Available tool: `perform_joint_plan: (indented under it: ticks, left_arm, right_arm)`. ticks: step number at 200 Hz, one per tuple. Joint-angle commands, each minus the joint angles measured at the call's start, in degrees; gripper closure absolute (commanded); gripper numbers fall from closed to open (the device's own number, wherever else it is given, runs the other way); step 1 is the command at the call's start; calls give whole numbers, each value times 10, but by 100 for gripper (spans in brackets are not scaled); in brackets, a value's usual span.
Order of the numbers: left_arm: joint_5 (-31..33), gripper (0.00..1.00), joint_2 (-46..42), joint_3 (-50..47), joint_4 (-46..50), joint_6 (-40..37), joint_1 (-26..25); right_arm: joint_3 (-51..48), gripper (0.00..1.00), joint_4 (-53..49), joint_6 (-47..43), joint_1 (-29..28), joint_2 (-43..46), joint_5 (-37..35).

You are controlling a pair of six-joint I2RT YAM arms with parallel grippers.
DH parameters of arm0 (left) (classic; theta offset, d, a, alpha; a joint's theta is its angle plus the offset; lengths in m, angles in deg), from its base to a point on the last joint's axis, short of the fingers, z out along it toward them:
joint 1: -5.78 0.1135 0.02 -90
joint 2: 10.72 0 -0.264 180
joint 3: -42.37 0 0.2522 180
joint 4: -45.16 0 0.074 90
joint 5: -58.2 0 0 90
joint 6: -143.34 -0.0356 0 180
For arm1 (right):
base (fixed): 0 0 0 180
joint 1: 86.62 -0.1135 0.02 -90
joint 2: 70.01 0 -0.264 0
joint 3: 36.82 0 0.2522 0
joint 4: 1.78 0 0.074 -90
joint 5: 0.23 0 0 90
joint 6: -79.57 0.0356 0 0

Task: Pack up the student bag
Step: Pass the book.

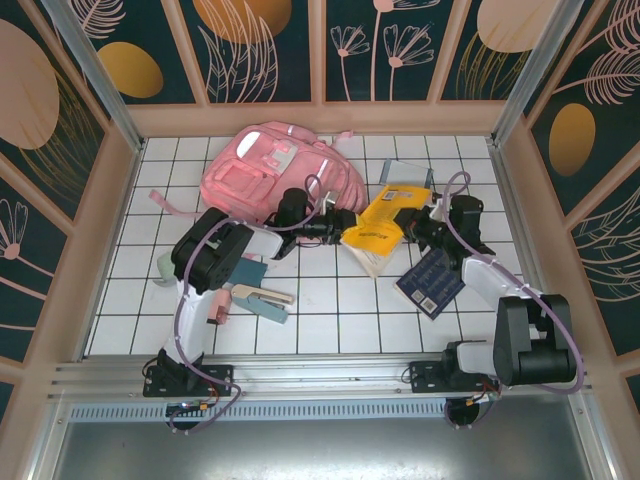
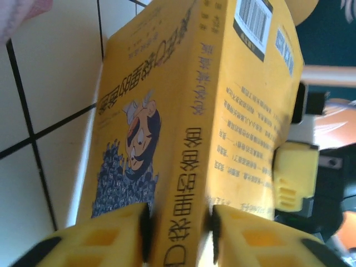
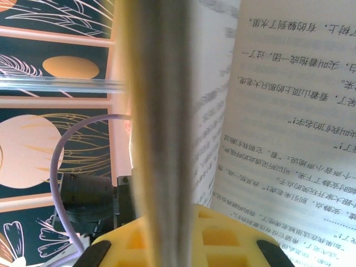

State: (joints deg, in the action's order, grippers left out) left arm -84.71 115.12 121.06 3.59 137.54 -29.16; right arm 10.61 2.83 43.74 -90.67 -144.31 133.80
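— Yellow fingers (image 2: 94, 245), left wrist view, entry one: how do they stand?

— Left jaws clenched across the spine of the yellow book (image 2: 183, 139), one pad against each cover. Spine faces the left wrist. Whether the book is clear of the desk (image 1: 330, 320), I cannot tell.

— Entry two, right jaws?

— Clamped tight on a thin part at the book's opposite edge. Cover or a few leaves, I cannot tell which. Printed pages (image 3: 289, 139) fan loose beside it. Both arms hold one book between them. Judged purpose: a hand-over, or steadying it shut before it goes in.

— Entry three, the container?

— Student bag (image 1: 275, 170), pink, lying flat towards the far left of the desk. It sits just beyond the left arm (image 1: 215, 250) and near the yellow book, seemingly apart from it. Zips open or closed: too small to tell. Contents: nothing visible inside, and the yellow book is outside it.

— Loose stock?

— Dark blue book (image 1: 432, 283), flat on the desk beside the right arm (image 1: 480, 270).
Pale flat item (image 1: 405, 172), just behind the yellow book, likely a notebook.
Small teal and beige pieces (image 1: 262, 297), on the desk beside the left arm.
All lie outside the bag, judged yet to be packed.
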Motion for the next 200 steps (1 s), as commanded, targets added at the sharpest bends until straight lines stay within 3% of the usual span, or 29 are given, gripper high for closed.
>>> perform_joint_plan:
  ticks: [1,35,61,83,103,116,130,170,200]
  left_arm:
    - [-21,81,15,-1,-179,112,-5]
    - [-18,100,12,5,-203,128,-5]
    - [-15,100,-15,9,-165,96,1]
    - [-5,100,-60,15,-60,11,13]
    - [11,100,-108,29,54,-76,24]
    - [18,100,-129,39,89,-102,26]
    - [23,100,-145,46,98,-107,27]
    - [28,100,-172,51,84,-85,27]
    - [29,100,-180,50,47,-46,26]
  right_arm:
    - [17,100,55,2,2,19,17]
    - [12,100,40,-10,6,20,12]
    - [25,100,-26,-50,8,33,-19]
    - [44,78,-99,-90,9,54,-68]
    - [52,51,-135,-103,11,66,-93]
    - [52,34,-144,-102,12,67,-98]
    - [47,23,-142,-96,12,65,-99]
    - [14,11,-52,-39,8,43,-38]
    - [-29,2,94,45,-3,50,-14]
